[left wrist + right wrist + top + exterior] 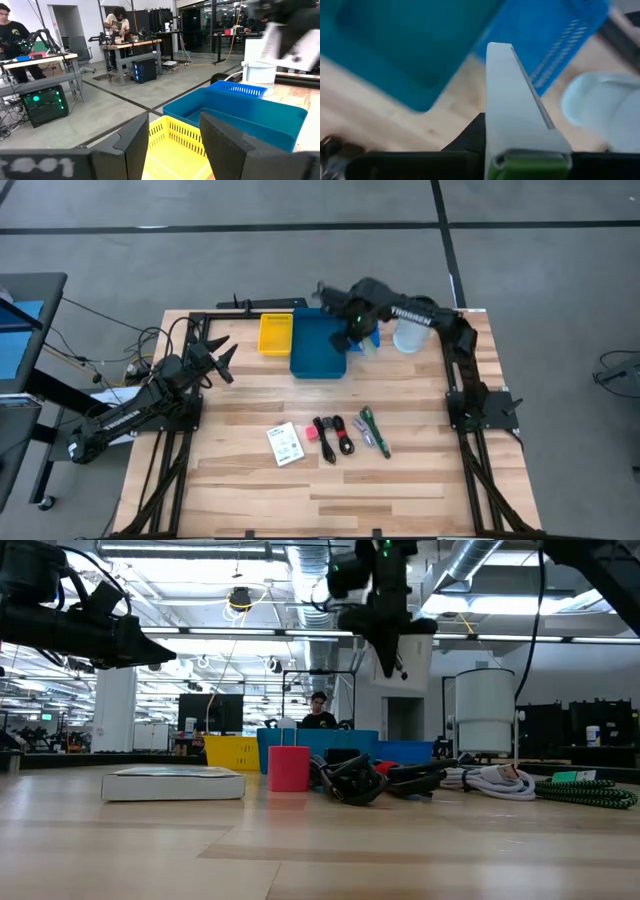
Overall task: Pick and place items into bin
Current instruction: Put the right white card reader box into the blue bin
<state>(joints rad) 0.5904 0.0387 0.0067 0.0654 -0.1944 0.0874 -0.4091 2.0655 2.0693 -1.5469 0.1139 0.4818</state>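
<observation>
My right hand [352, 330] pinches a thin, stiff, light card [520, 115] by its end, above the bin [318, 346]; left hand [222, 360] half-open.

- The right gripper's [520, 125] fingers are partly hidden behind the flat white piece [517, 105] held there.
- The blue bins [410, 40] are blurred — cut off at the edge.
</observation>
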